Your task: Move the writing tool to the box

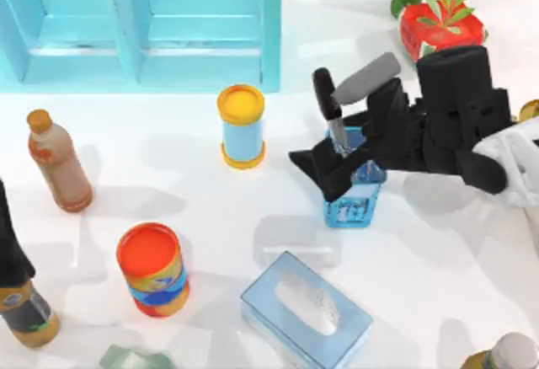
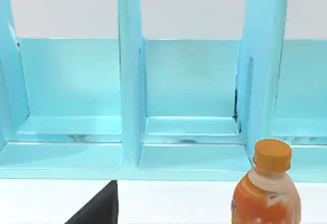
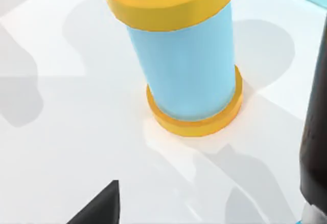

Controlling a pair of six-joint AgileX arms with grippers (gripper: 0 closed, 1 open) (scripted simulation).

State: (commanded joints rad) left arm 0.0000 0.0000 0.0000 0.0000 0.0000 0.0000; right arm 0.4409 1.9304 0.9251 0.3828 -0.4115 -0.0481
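Observation:
The writing tool (image 1: 327,98) stands nearly upright in the top view, right of centre, thick black cap up and slim silver barrel pointing down. My right gripper (image 1: 341,160) reaches in from the right and is open at the barrel's lower end. Directly beneath them is a tall translucent blue container (image 1: 354,202). The right wrist view has the black cap (image 3: 314,127) at its edge and one dark fingertip (image 3: 99,206). The box (image 1: 307,312), a pale blue tissue box, lies at front centre, apart from the gripper. My left arm (image 1: 10,247) is parked at the left edge.
A yellow-lidded blue can (image 1: 242,126) stands left of the gripper, with a grey cylinder (image 1: 366,78) beside the cap. An orange bottle (image 1: 59,163), an orange can (image 1: 153,270) and a dark bottle (image 1: 29,314) occupy the left. A teal shelf (image 1: 143,24) and a red plant pot (image 1: 442,25) are behind.

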